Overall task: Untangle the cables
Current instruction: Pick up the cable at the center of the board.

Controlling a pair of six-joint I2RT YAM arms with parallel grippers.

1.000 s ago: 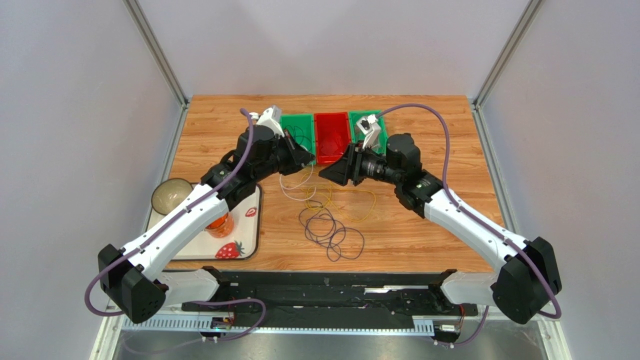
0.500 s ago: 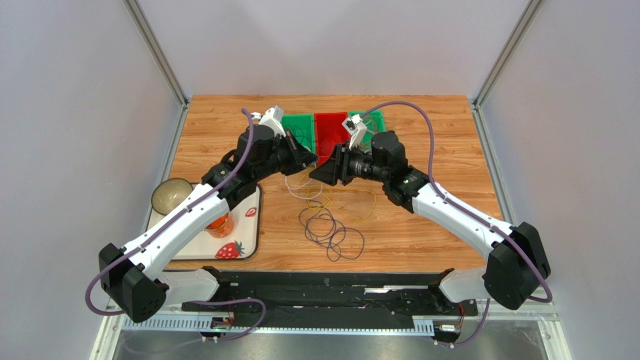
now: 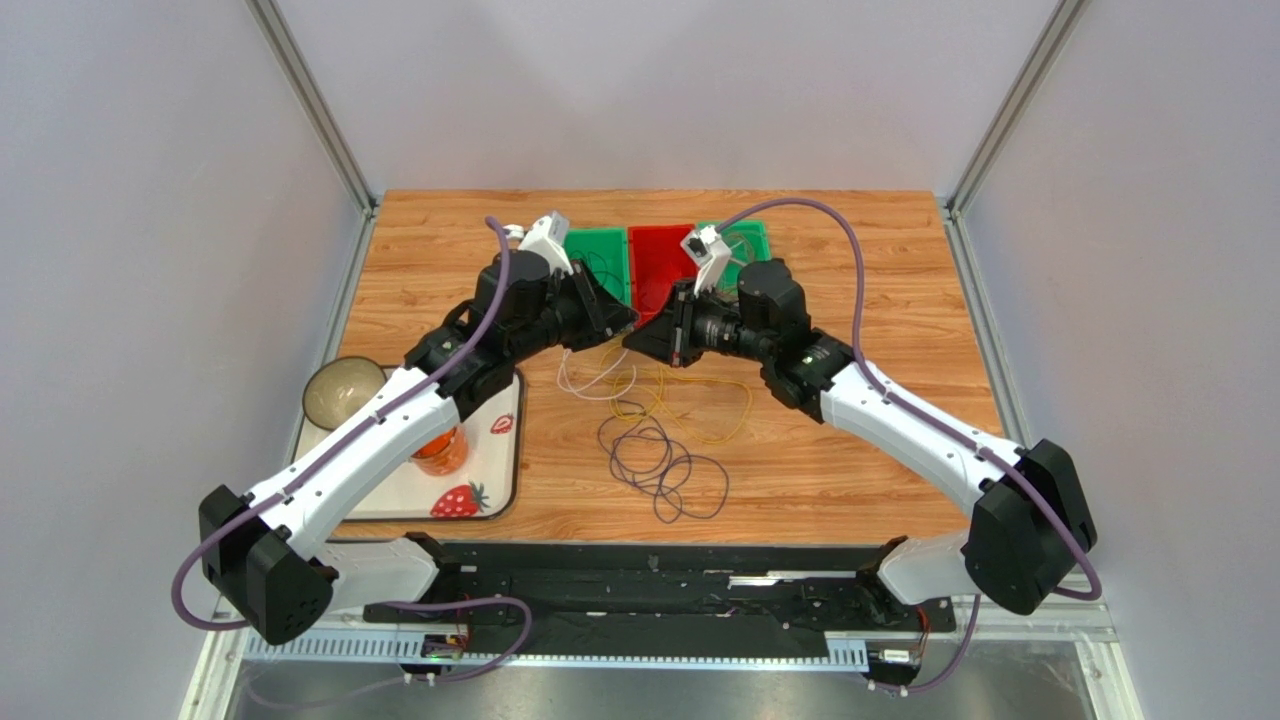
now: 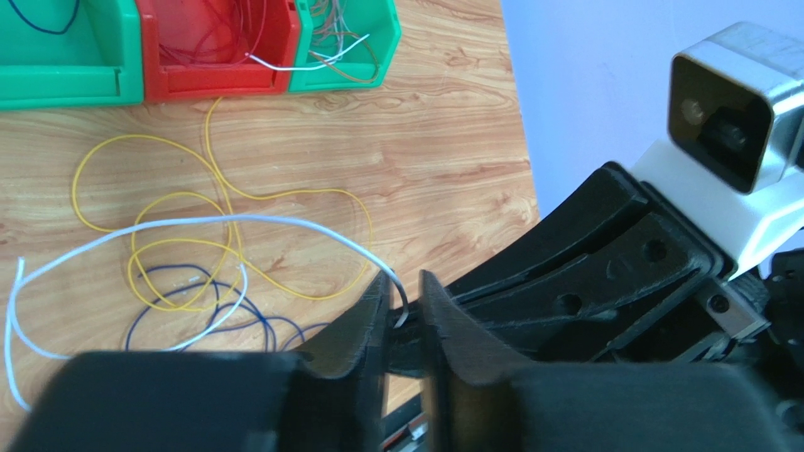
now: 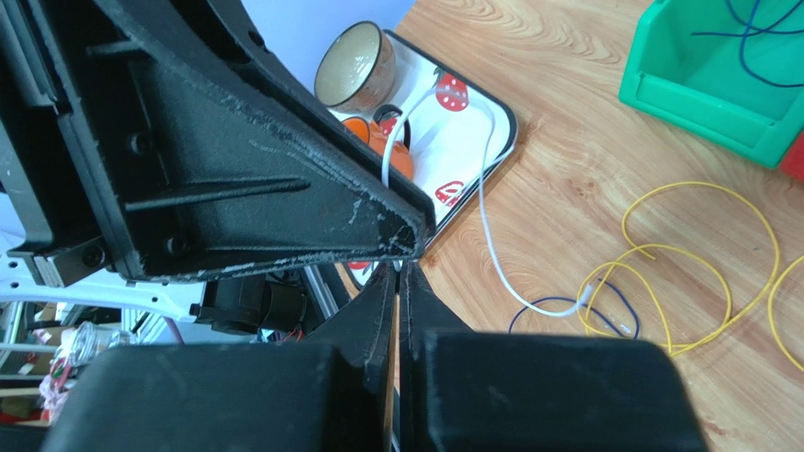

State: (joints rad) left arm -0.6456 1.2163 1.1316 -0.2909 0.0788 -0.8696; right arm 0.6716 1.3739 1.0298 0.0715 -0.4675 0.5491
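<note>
The cables lie loose mid-table: a white cable (image 3: 579, 383), yellow loops (image 3: 721, 405) and dark purple coils (image 3: 661, 465). Both grippers meet tip to tip above them. My left gripper (image 3: 619, 321) (image 4: 404, 292) stands slightly open, and the raised end of the white cable (image 4: 189, 224) hangs in the gap between its jaws. My right gripper (image 3: 637, 342) (image 5: 398, 273) is shut, its tips showing between the left jaws where that cable end stops. From there the white cable (image 5: 486, 217) drops to the yellow loops (image 5: 708, 264) and purple coils (image 5: 566, 306).
Three bins stand at the back: a green bin (image 3: 597, 255), a red bin (image 3: 661, 278) and another green bin (image 3: 747, 236), with thin wires inside. On the left a strawberry-print tray (image 3: 489, 488) carries a bowl (image 3: 343, 390) and an orange object (image 3: 436, 447).
The right arm swung left to the left gripper's tip and its jaws shut. The left jaws, shut before, parted slightly. The white cable shifted a little.
</note>
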